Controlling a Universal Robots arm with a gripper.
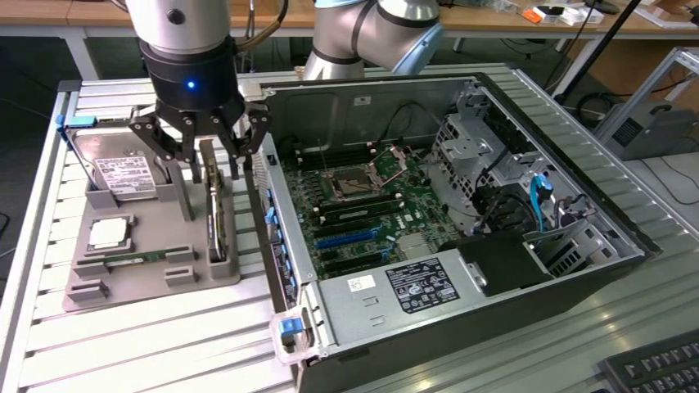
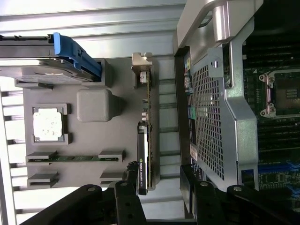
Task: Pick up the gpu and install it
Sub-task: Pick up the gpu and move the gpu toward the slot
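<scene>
The end effector point(image 1: 215, 164), spread wide, hangs over the gpu point(image 1: 216, 223), which stands on edge in the grey holder point(image 1: 142, 284) just beside the computer case point(image 1: 327, 98); an off-centre closing could tip the card or clip the case wall.

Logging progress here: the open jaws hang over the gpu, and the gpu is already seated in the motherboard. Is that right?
Not quite. The gpu is not in the motherboard; it stands on edge in the grey tray beside the case. The open jaws do hang over it. The exterior view shows this.
</scene>
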